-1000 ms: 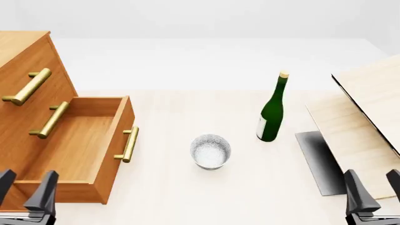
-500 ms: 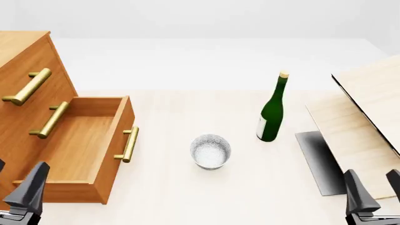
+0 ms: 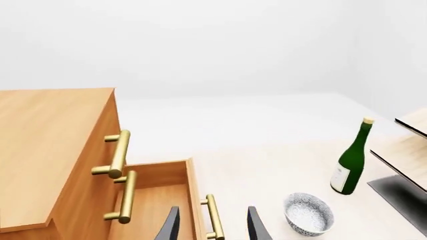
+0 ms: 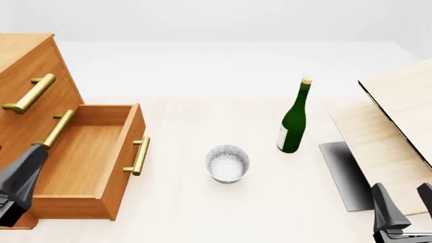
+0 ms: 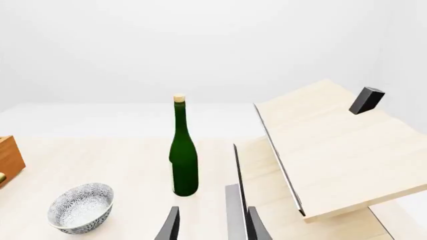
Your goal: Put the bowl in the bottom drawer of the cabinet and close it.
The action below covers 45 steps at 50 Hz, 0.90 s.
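Cabinet (image 4: 27,76) stands at the far left of the table (image 4: 202,212), orange-brown wood, three brass bar handles down its front. Top two drawers are shut. Bottom drawer (image 4: 84,157) is pulled out toward the right, with bare wood showing inside; its handle (image 4: 138,155) is on the front panel facing the bowl.

Left gripper (image 4: 20,179): at the near-left edge, in front of the cabinet and over the near-left corner of the open drawer. Front view shows only a dark finger shape. In the left wrist view the two fingertips (image 3: 172,227) stand apart with the drawer handle and drawer front seen between them; fingers spread, nothing held.

Bowl (image 4: 227,163): on the table at centre, upright, open side up, speckled white-grey. It sits right of the drawer front, clear of it, and to the near left of the green bottle (image 4: 294,119), not touching it. Both wrist views confirm it stands alone.

Green bottle: upright, cork top, pale label low on the body, farther back than the bowl.

Pale wooden boards (image 4: 398,126): at the right, slanted, with a dark grey patch (image 4: 344,172) on the table beside them.

Right gripper (image 4: 403,207): at the near-right corner. Fingers (image 5: 170,227) spread, empty, well apart from bowl and bottle.
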Available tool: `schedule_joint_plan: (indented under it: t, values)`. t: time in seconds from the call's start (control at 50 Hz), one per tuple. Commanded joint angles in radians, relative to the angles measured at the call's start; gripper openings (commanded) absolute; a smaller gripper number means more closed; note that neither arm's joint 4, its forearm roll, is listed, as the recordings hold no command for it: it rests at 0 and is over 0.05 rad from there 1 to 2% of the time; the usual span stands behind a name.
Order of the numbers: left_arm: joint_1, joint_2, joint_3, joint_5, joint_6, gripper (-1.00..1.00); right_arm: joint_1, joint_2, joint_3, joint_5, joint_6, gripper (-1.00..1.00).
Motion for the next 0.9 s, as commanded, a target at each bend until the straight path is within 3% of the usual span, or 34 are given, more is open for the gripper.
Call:
schedule_joint_plan:
  t: [0.02, 0.22, 0.3, 0.32, 0.46, 0.5, 0.54, 0.76, 0.8, 0.9]
  values:
    - [-0.028, 0.082, -0.107, 0.068, -0.008, 1.0, 0.0, 0.001, 0.0, -0.001, 0.0, 1.0]
    - [-0.04, 0.166, -0.214, 0.139, -0.063, 1.0, 0.0, 0.003, -0.001, -0.002, 0.0, 1.0]
    - [-0.043, 0.184, -0.252, 0.159, -0.049, 1.0, 0.0, 0.003, -0.001, -0.002, 0.0, 1.0]
    - [-0.038, 0.221, -0.271, 0.175, -0.083, 1.0, 0.0, 0.003, -0.001, -0.002, 0.0, 1.0]
    - [-0.073, 0.299, -0.337, 0.198, -0.064, 1.0, 0.0, 0.003, -0.001, -0.002, 0.0, 1.0]
    - [-0.098, 0.34, -0.361, 0.217, -0.113, 1.0, 0.0, 0.003, -0.001, -0.002, 0.0, 1.0]
    - [-0.093, 0.355, -0.383, 0.221, -0.078, 1.0, 0.0, 0.003, -0.001, -0.002, 0.0, 1.0]
    - [-0.13, 0.466, -0.471, 0.32, -0.148, 1.0, 0.0, 0.003, -0.001, -0.002, 0.0, 1.0]
    - [-0.12, 0.474, -0.49, 0.339, -0.129, 1.0, 0.0, 0.003, -0.001, -0.002, 0.0, 1.0]
    - [-0.059, 0.499, -0.419, 0.363, -0.192, 1.0, 0.0, 0.003, -0.001, -0.002, 0.0, 1.0]
